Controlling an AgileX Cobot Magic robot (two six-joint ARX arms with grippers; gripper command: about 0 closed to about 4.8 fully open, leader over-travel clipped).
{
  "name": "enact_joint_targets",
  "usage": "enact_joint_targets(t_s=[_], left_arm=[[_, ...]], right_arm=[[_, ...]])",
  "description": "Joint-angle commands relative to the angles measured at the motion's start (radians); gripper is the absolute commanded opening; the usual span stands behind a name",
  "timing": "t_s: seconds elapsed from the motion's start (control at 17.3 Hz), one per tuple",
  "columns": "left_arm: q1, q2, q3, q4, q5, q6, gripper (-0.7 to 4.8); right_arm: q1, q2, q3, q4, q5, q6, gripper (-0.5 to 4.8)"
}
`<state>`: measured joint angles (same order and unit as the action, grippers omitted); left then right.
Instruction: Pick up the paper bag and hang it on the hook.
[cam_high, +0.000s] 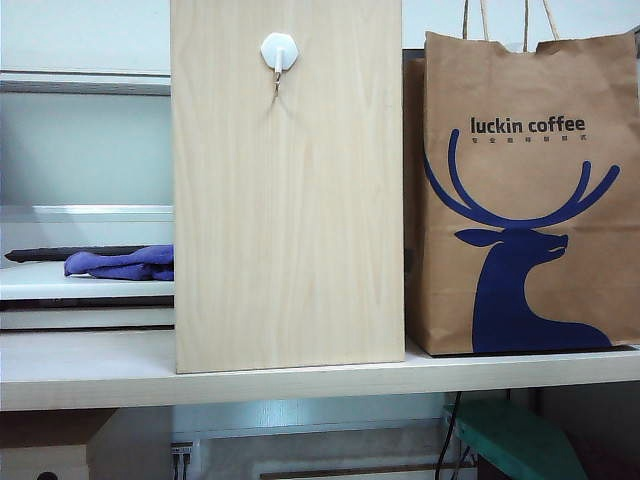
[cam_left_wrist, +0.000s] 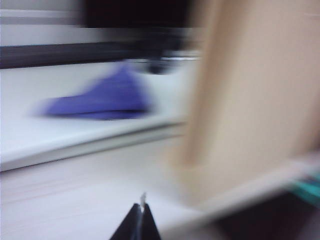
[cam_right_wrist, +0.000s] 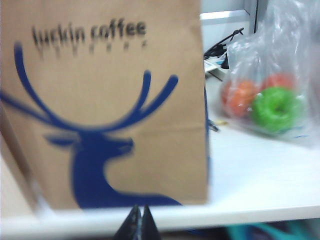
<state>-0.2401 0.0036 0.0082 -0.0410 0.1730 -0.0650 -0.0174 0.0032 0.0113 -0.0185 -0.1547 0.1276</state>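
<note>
On the table (cam_high: 100, 375) the board (cam_high: 288, 200) stands upright, with the hook (cam_high: 279, 52) high on its front face. The paper bag (cam_high: 525, 190) stands upright just to the board's right, a cloth (cam_high: 125, 263) lies on a raised ledge to the board's left, and a plastic bag of balls (cam_right_wrist: 270, 95) sits beyond the paper bag's far side. The left gripper (cam_left_wrist: 140, 220) hangs before the board's left edge with its fingers together, and the right gripper (cam_right_wrist: 140, 222) before the paper bag, likewise closed.

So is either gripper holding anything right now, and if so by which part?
Nothing is held. The left gripper and the right gripper are both shut on nothing, short of the shelf. The paper bag stands untouched beside the board.
</note>
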Motion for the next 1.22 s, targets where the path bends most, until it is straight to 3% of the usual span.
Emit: enact_joint_targets(t_s=[0.06, 0.17, 0.35, 0.46, 0.69, 0.87, 0.93, 0.98, 1.22], left_arm=[[-0.206, 0.0, 0.001, 0.013, 0.007, 0.002, -0.06], [-0.365, 0.0, 0.001, 0.012, 0.008, 0.002, -0.06], [-0.461, 0.0, 0.001, 0.012, 0.008, 0.002, -0.06], [-0.465, 0.0, 0.001, 0.012, 0.007, 0.002, -0.06], [-0.464, 0.0, 0.001, 0.013, 0.007, 0.002, -0.06], [-0.464, 0.0, 0.001, 0.013, 0.007, 0.002, -0.06], [-0.464, 0.0, 0.001, 0.013, 0.007, 0.002, -0.06], [-0.464, 0.0, 0.001, 0.012, 0.007, 0.002, -0.06], [-0.464, 0.0, 0.001, 0.013, 0.007, 0.002, -0.05]], right_arm=[[0.001, 0.0, -0.007, 0.102, -0.01, 0.211, -0.01], [0.002, 0.0, -0.007, 0.159, -0.084, 0.275, 0.0], [0.002, 0.0, -0.006, 0.236, -0.185, 0.395, -0.01], [0.002, 0.0, 0.0, 0.376, -0.221, 0.433, -0.01], [0.002, 0.095, 0.133, 0.372, -0.085, 0.394, -0.01], [0.003, 0.355, 0.303, 0.398, -0.205, 0.293, 0.0], [0.01, 0.501, 0.4, 0.398, -0.271, 0.256, 0.98], [0.035, 0.637, 0.498, 0.398, -0.294, 0.252, 2.33], [0.167, 0.962, 0.725, 0.428, -0.291, 0.106, 2.35]])
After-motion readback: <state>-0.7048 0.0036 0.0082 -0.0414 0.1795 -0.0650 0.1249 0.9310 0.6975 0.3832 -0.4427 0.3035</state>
